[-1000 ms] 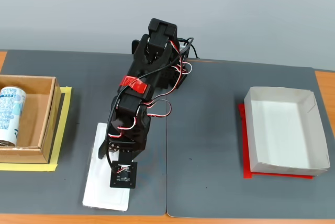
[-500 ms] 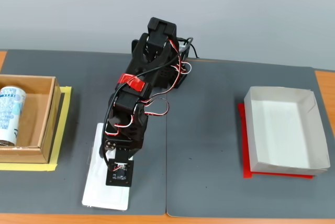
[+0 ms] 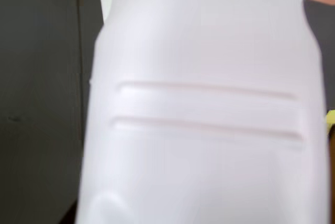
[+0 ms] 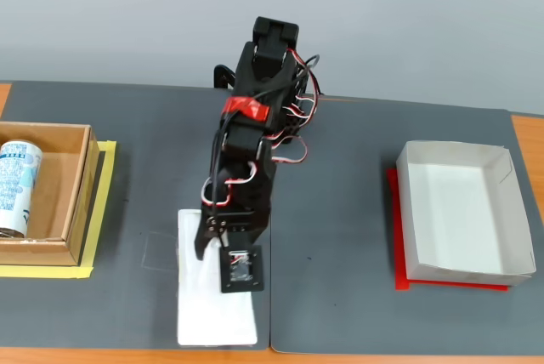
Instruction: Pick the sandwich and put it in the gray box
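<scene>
The sandwich [image 4: 214, 317] is a flat white plastic pack at my gripper over the dark mat at the lower centre of the fixed view. In the wrist view the sandwich [image 3: 204, 130] fills almost the whole frame, very close and blurred, with two pressed ridges across it. My gripper [image 4: 211, 247] is down over the far half of the pack. Its jaws are hidden under the wrist and camera, so I cannot tell whether they are open or shut. The gray box [image 4: 410, 211], a shallow pale tray, stands empty at the right on a red sheet, far from the gripper.
A brown cardboard box [image 4: 76, 202] on yellow paper stands at the left edge and holds a blue-white printed can [image 4: 15, 185]. Dark mat [image 4: 340, 236] lies between the pack and the gray box. The table's wooden edge runs along the bottom.
</scene>
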You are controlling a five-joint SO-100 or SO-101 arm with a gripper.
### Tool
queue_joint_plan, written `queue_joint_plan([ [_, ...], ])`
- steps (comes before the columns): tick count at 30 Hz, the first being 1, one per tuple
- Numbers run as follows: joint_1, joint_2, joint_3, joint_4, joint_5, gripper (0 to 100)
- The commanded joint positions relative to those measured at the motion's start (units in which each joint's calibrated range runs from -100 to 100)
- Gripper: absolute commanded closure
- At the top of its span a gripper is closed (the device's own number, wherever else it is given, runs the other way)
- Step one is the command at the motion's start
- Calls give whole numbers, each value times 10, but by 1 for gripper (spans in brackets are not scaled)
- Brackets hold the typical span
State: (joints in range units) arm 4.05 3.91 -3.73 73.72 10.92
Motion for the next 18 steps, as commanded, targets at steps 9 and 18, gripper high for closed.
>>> queue_joint_plan([
  [9, -117, -132, -8, 56, -1, 82],
  [18, -273, -212, -8, 54, -27, 82],
])
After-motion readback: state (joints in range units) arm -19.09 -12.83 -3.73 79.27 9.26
